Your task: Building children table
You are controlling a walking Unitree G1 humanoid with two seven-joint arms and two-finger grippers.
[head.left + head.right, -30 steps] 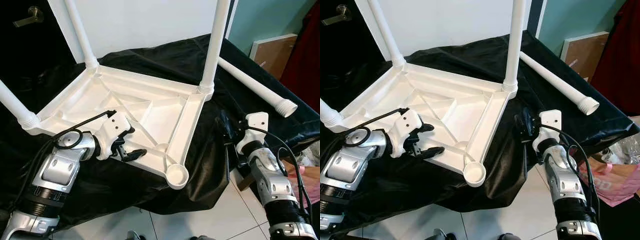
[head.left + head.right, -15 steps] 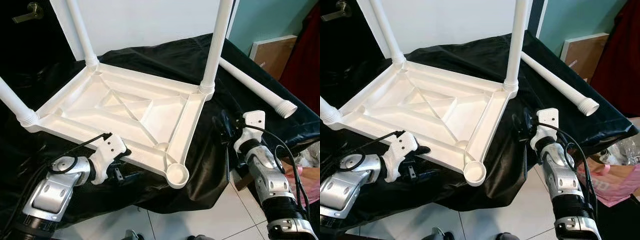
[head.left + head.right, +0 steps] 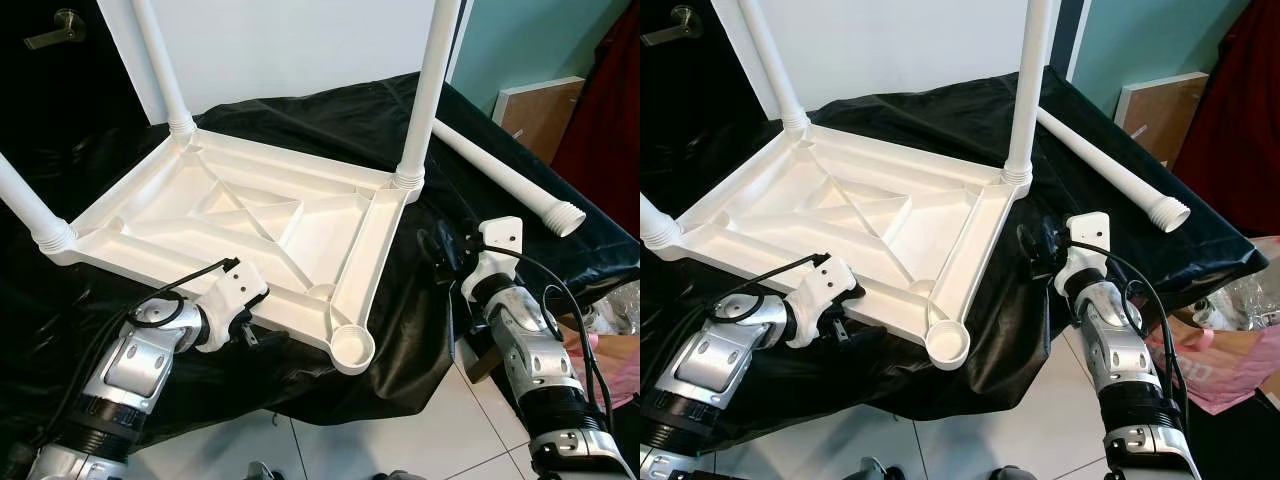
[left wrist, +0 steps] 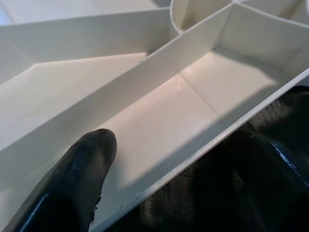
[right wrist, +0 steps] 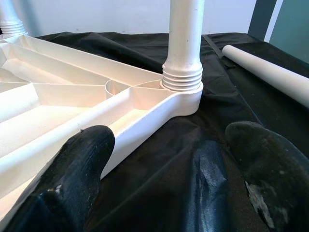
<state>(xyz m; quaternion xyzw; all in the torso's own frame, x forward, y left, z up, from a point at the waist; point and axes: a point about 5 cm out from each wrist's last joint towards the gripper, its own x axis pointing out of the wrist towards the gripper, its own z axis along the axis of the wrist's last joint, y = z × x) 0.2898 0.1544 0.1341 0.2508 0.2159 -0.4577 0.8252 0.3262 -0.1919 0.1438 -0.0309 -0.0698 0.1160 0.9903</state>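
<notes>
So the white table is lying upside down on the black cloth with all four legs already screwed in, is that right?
Not quite. The white table does lie upside down on the black cloth, but only three legs are screwed in. The near corner socket is empty, and the fourth leg lies loose on the cloth, as the left eye view shows.

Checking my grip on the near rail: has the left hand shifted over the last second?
Yes. The left hand dropped off the tabletop's ribs to its near edge, closer to the empty socket.

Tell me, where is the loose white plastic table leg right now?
The loose white plastic table leg lies on the black cloth at the robot's right, beyond the right gripper and just right of the upturned white tabletop.
</notes>
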